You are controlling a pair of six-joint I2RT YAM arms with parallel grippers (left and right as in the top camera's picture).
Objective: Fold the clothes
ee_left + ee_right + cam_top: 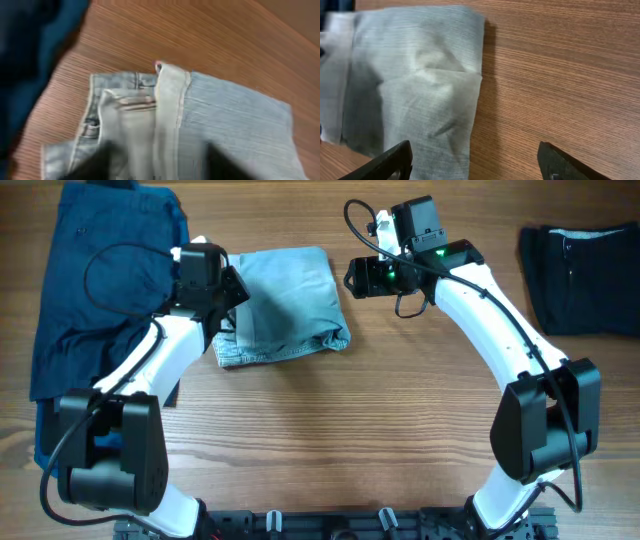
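Note:
Pale blue denim shorts [285, 300] lie folded into a rough square on the wooden table. My left gripper [232, 305] is over their left edge. In the left wrist view its dark fingers [105, 162] stand apart, astride the waistband fold of the shorts [225, 120], with the gripper [160, 167] open. My right gripper [352, 278] hovers just off the shorts' right edge. It is open [475, 162], and the edge of the shorts [420, 80] lies below, between its fingers. A dark navy garment [100, 290] is spread at the far left and also shows in the left wrist view [30, 60].
A second dark folded garment [580, 275] lies at the right edge of the table. Bare wood [380, 420] stretches in front of the shorts, between the two arm bases.

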